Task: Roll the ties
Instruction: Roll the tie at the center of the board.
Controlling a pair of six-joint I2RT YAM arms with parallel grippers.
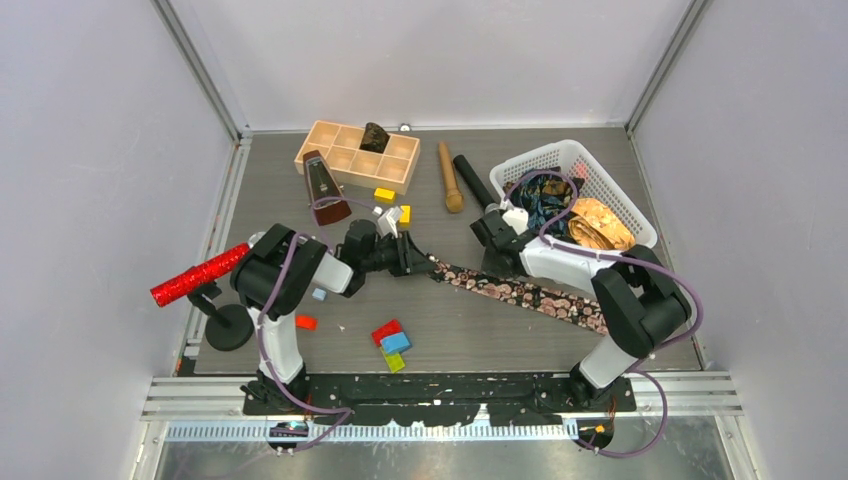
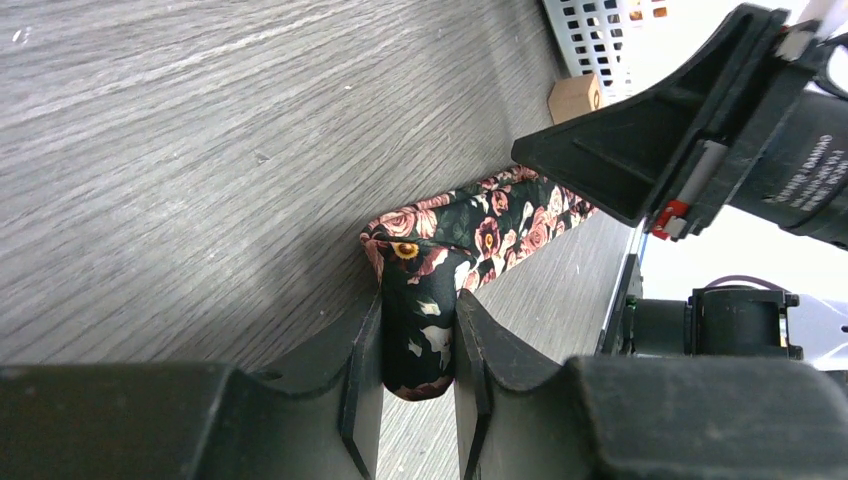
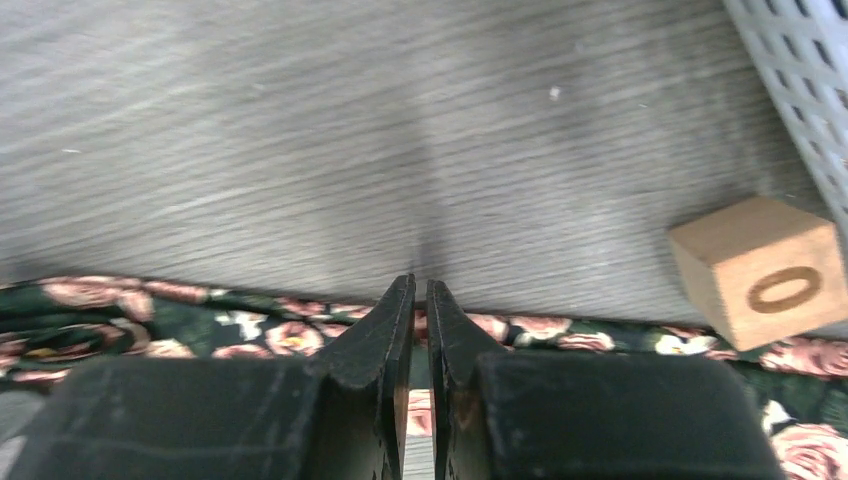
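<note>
Tie (image 1: 520,290), black with pink roses, lies flat in a slanted strip across the table (image 1: 480,345) in the top view. One end is at the left gripper (image 1: 428,263), the other by the right arm's elbow. The right gripper (image 1: 497,268) stands on the strip not far from the left one. Behind it a white basket (image 1: 628,205) holds a blue tie (image 1: 545,195) and an orange tie (image 1: 600,225). A brown tie (image 1: 374,137), rolled, sits in a back compartment of a wooden tray (image 1: 345,150). A red microphone (image 1: 198,276) rests on a stand at the left edge.

In the left wrist view, the left gripper (image 2: 418,330) pinches the tie (image 2: 480,235) at its end, which is folded over into a thick wad between the fingers (image 2: 365,370). The rest of the strip trails away over the table. The right gripper's black finger comes down to the strip further along. A wooden cube (image 2: 575,97) lies beyond it, near the basket (image 2: 600,30).

In the right wrist view, the right gripper (image 3: 421,290) has its fingers pressed almost together, only a slit between them. Their tips sit at the far edge of the tie (image 3: 150,320). I cannot tell whether any cloth is nipped. The cube (image 3: 765,270), marked with a ring, lies just beside that edge, near the basket wall (image 3: 800,60).
</note>
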